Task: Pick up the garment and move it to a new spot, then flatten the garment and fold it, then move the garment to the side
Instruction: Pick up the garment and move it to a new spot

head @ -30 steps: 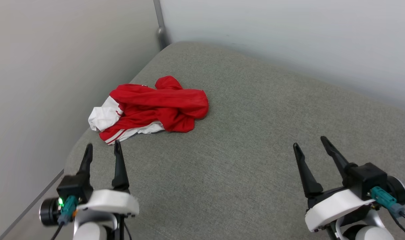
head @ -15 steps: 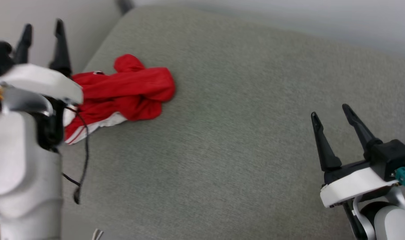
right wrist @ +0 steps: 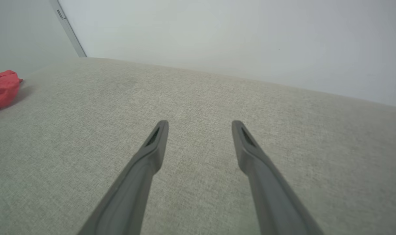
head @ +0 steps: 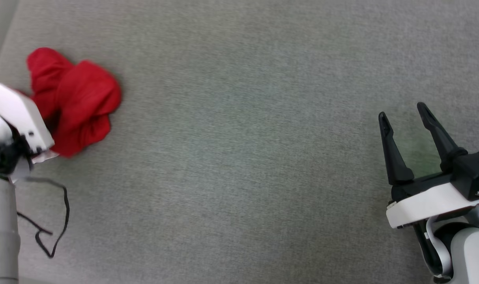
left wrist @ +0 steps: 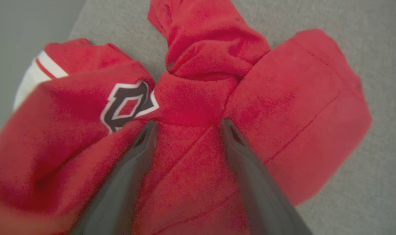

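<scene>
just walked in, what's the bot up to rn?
The left gripper is poised over the crumpled red jersey T-shirt, jaws open and straddling a fold in the middle of the heap. Nothing is gripped yet, and whether the tips touch the fabric is unclear. The shirt lies bunched near the left edge of the grey cushion. The right gripper is open over bare cushion, well away from the shirt.
</scene>
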